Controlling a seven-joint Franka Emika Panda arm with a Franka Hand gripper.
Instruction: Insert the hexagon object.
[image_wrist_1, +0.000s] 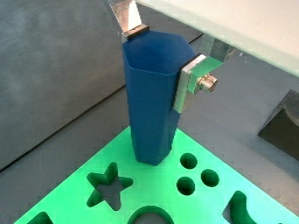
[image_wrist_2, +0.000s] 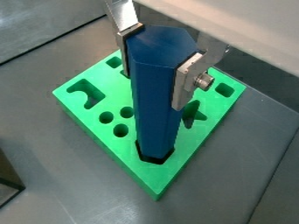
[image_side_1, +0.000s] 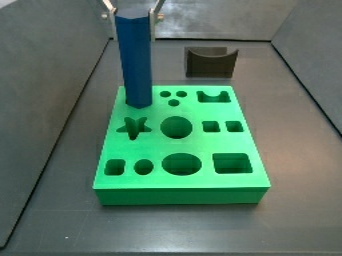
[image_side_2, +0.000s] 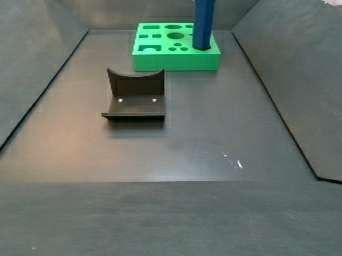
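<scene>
The silver-fingered gripper (image_wrist_2: 160, 54) clamped the top of the tall glossy blue hexagonal prism (image_wrist_2: 156, 96), which stood upright with its base just above a corner hole of the green plastic board (image_wrist_2: 91, 95).

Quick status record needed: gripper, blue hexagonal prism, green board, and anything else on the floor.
gripper: above the board's corner, silver fingers clamped on the prism's upper part
tall blue hexagonal prism: upright, lower end just above the corner hole of the board
green board with shaped holes: flat on the dark floor, all holes unfilled
dark brown block with curved notch: apart from the board, untouched
</scene>
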